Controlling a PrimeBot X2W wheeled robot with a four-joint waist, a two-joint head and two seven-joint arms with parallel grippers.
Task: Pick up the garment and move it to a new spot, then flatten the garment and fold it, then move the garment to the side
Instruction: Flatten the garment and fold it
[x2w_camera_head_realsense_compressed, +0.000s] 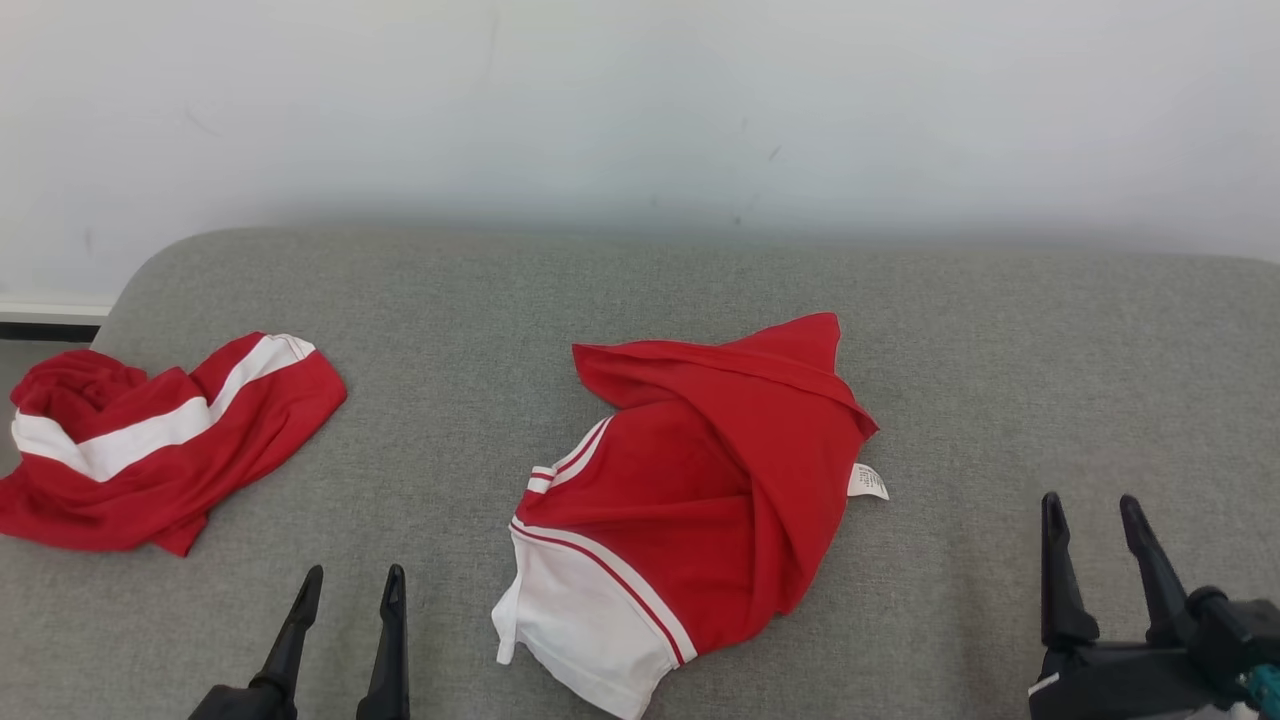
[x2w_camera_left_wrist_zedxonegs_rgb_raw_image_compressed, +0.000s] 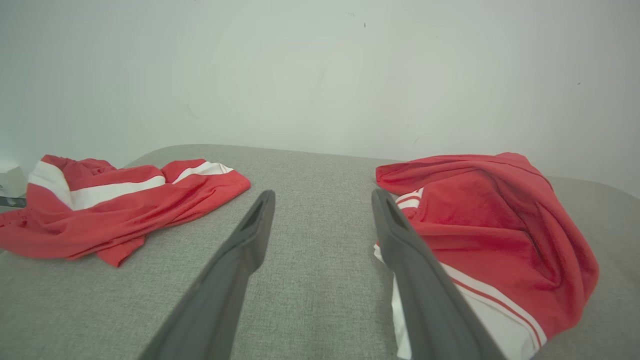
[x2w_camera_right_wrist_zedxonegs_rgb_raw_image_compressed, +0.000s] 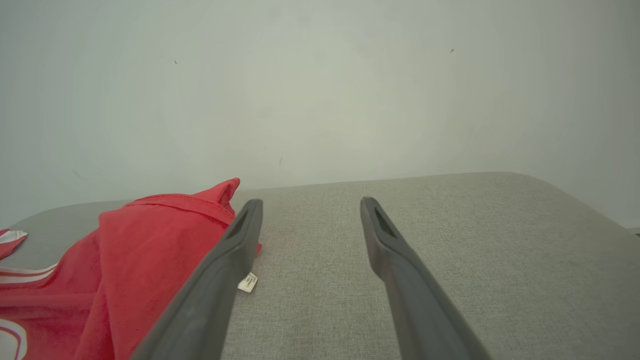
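Observation:
A crumpled red garment (x2w_camera_head_realsense_compressed: 700, 480) with white panels and a small white label lies in the middle of the grey padded surface (x2w_camera_head_realsense_compressed: 1000, 380). It lies at the right in the left wrist view (x2w_camera_left_wrist_zedxonegs_rgb_raw_image_compressed: 490, 220) and at the left in the right wrist view (x2w_camera_right_wrist_zedxonegs_rgb_raw_image_compressed: 135, 250). My left gripper (x2w_camera_head_realsense_compressed: 356, 575) hovers open near the front edge, to the left of the garment, with nothing between its fingers (x2w_camera_left_wrist_zedxonegs_rgb_raw_image_compressed: 322, 195). My right gripper (x2w_camera_head_realsense_compressed: 1090, 505) stands open to the garment's right, also holding nothing (x2w_camera_right_wrist_zedxonegs_rgb_raw_image_compressed: 311, 202).
A second red and white piece of clothing (x2w_camera_head_realsense_compressed: 170, 440) is bunched at the surface's far left edge (x2w_camera_left_wrist_zedxonegs_rgb_raw_image_compressed: 120, 205). A pale wall (x2w_camera_head_realsense_compressed: 640, 110) rises straight behind the surface. Bare grey fabric stretches to the right of the middle garment.

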